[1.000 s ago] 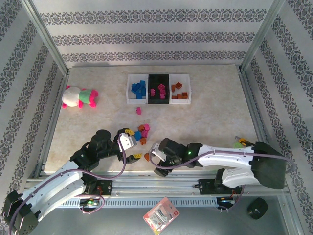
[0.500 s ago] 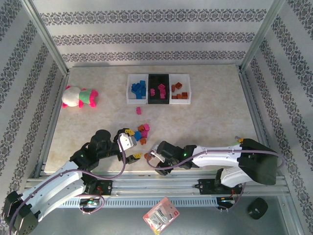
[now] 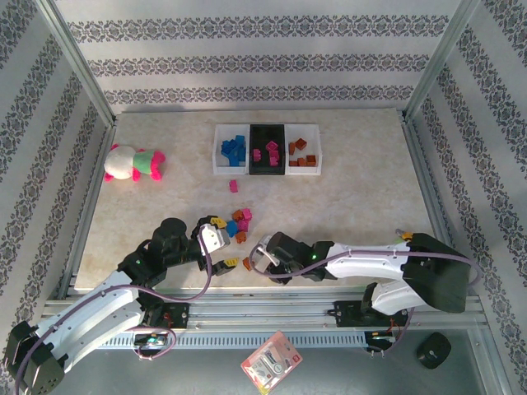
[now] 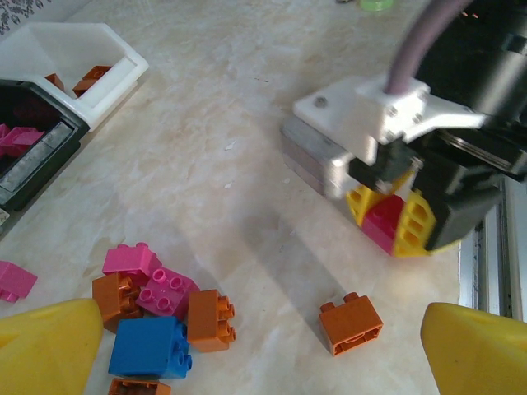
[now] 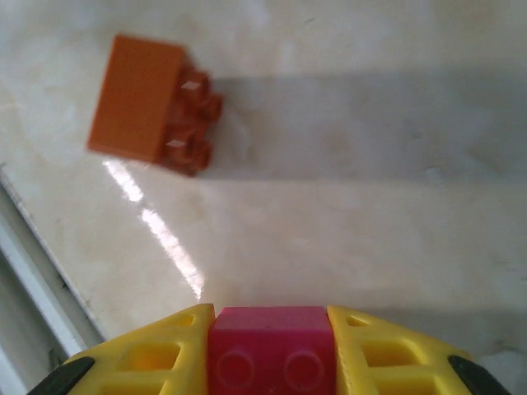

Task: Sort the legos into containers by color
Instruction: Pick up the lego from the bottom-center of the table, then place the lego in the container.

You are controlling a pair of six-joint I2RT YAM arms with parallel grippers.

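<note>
Three trays stand side by side at upper centre of the table [image 3: 370, 189]: a white tray [image 3: 216, 156] of blue bricks, a black tray [image 3: 268, 172] of pink, a second white tray [image 3: 319, 152] of orange. At lower centre the right arm's jaws clamp one magenta brick [image 5: 270, 354], with a lone orange brick [image 4: 352, 325] just beside. The left arm's jaws stand wide open near a loose cluster [image 4: 160, 317]: one blue, three pink, three orange. The print on the red packet [image 3: 272, 362] is unreadable.

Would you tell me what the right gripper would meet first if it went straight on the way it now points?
Probably the bare tabletop: the right gripper, shut on a magenta brick, points past the orange brick, which lies off to one side.
</note>
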